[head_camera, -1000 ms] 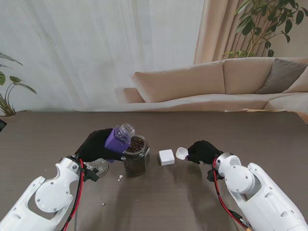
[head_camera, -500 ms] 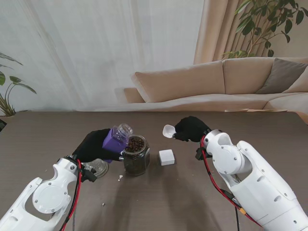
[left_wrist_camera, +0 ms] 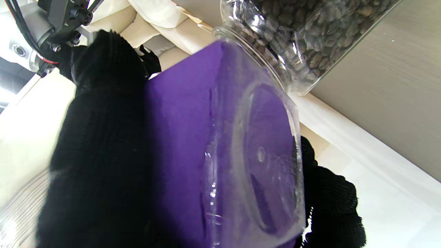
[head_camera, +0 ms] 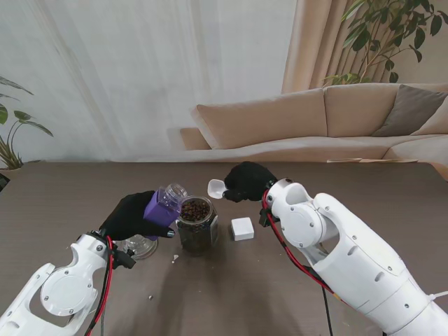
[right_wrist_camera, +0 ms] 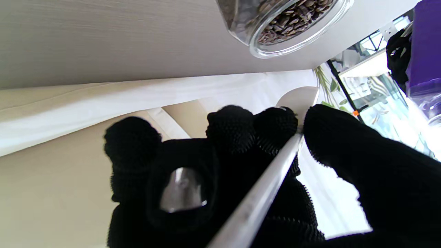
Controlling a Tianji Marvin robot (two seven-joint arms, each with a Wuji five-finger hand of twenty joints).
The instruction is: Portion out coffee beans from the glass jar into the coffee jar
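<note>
Two hands busy, left hand (head_camera: pixel 131 214) tilting purple coffee jar (head_camera: pixel 163 204) against glass jar (head_camera: pixel 195 225), right hand (head_camera: pixel 246 182) gripping white scoop (head_camera: pixel 216 187), white block (head_camera: pixel 242 228) beside.

stand: high, looking down at table (head_camera: pixel 294 183) | wrists: close along fingers | shared: bean jar (head_camera: pixel 195 224)

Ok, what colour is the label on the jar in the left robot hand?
Purple, wrapped on the clear jar; the left wrist view shows it best.
</note>
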